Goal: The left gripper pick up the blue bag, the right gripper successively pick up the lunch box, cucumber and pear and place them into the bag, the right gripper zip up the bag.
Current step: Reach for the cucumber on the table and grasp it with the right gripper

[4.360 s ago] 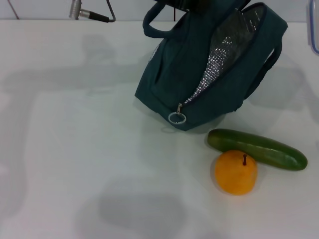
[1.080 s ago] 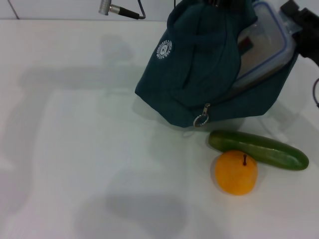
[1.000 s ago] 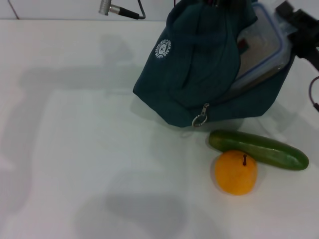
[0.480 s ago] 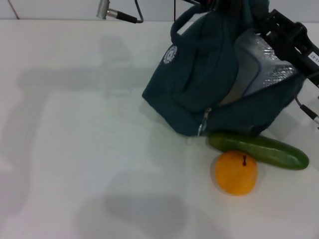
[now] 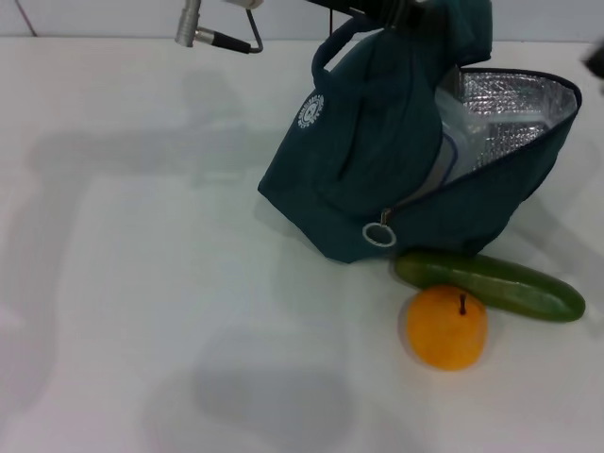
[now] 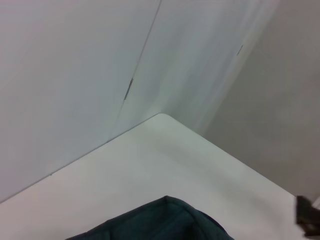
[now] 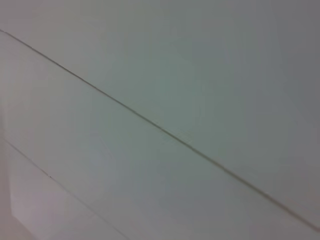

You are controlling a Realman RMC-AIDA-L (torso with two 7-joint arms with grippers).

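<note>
The blue bag (image 5: pixel 377 151) stands tilted on the white table, its mouth open to the right and showing silver lining. My left gripper (image 5: pixel 401 8) holds it from above at the picture's top edge, shut on its top; a strip of the bag's fabric (image 6: pixel 160 222) shows in the left wrist view. The lunch box (image 5: pixel 456 142) lies inside the bag, only a pale side with a blue rim showing. The cucumber (image 5: pixel 486 285) lies just in front of the bag, touching the pear (image 5: pixel 446 327). My right gripper (image 5: pixel 596 58) is a dark sliver at the right edge, away from the bag.
The zipper's ring pull (image 5: pixel 379 235) hangs at the bag's lower front corner. A silver connector with a cable (image 5: pixel 193 28) hangs at the back left. The table's far corner (image 6: pixel 161 116) meets the wall. The right wrist view shows only bare wall.
The lunch box has sunk from the bag's mouth down inside it. My right gripper has pulled away to the right edge. The bag has swung and settled.
</note>
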